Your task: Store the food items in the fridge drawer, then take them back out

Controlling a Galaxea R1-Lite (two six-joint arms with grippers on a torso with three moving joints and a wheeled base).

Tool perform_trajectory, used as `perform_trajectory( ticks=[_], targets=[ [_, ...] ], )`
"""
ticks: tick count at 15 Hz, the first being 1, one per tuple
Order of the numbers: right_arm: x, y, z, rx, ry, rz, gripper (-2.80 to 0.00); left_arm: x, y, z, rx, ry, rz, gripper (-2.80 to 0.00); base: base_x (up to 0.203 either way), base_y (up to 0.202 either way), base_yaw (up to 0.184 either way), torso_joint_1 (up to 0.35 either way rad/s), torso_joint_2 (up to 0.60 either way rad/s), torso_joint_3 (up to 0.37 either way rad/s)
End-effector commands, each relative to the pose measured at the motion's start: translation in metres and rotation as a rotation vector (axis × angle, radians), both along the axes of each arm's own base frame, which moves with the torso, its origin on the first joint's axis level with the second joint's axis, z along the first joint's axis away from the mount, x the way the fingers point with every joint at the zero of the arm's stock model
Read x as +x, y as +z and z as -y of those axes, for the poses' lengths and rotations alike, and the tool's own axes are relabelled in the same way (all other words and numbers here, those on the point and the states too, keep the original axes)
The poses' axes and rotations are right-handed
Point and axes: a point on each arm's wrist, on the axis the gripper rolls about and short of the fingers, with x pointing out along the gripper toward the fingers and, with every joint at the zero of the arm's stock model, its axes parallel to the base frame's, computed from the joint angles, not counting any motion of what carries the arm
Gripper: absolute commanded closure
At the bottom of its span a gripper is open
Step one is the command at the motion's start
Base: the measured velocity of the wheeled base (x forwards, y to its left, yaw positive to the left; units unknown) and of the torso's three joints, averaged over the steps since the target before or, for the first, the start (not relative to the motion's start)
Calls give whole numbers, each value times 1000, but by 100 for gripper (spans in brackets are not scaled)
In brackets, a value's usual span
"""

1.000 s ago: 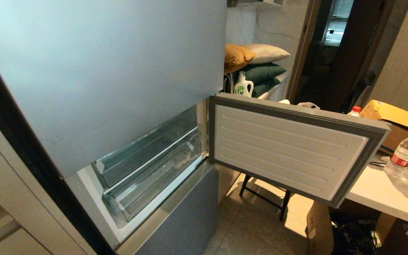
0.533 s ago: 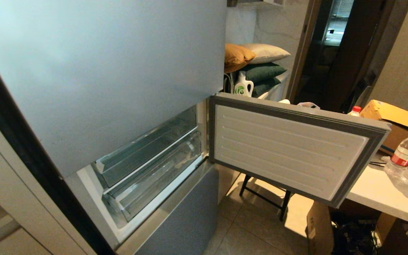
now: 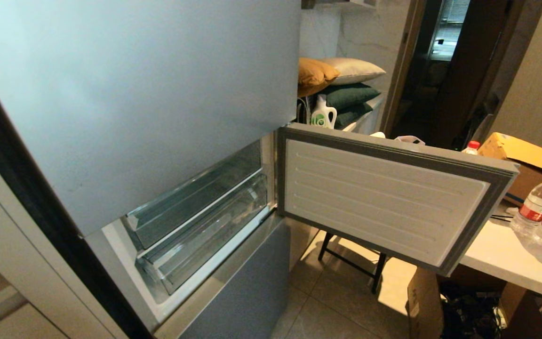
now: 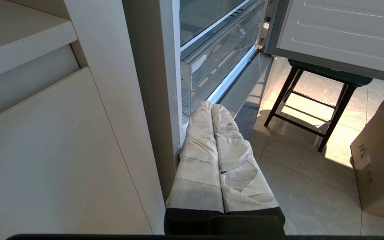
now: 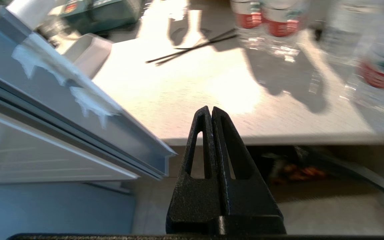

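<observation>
Right end effector (image 5: 212, 111) pinched closed, empty, near door (image 5: 62, 110) corner and counter (image 5: 212, 86); risk: I clip door edge or bottles (image 5: 268, 23). Left end effector (image 4: 212, 108) closed, empty.

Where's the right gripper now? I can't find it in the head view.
Only its wrist view shows the right gripper: shut, empty, by the white table's edge, right of the open fridge door's corner.

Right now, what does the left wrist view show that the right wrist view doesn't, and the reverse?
Left wrist only: the shut, cloth-wrapped left pincer near the clear drawers, a stool and a cardboard box. Right wrist only: the shut black right pincer at the table edge, with bottles and chopsticks. Both: the open fridge door, and no food.
</observation>
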Motion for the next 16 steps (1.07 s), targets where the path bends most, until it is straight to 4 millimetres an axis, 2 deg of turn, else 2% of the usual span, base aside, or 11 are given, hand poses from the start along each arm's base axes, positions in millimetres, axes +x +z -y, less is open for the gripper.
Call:
perform_trajectory(
  ticks=[1,3,6,10,13,16],
  targets=[
    [22,-9,4,11,46,-7,0,0,0,0,0,1,0,0,0,0,0,0,0,0],
    [46,-12,6,-18,93,18,0,0,0,0,0,1,1,0,0,0,0,0,0,0],
    [83,-18,-6,-64,179,81,0,0,0,0,0,1,1,0,0,0,0,0,0,0],
    [124,-30,-17,-45,189,109,0,0,0,0,0,1,0,0,0,0,0,0,0,0],
    [135,-28,-17,-52,197,133,0,0,0,0,0,1,0,0,0,0,0,0,0,0],
    [138,-26,-16,-62,206,151,0,0,0,0,0,1,0,0,0,0,0,0,0,0]
  ],
)
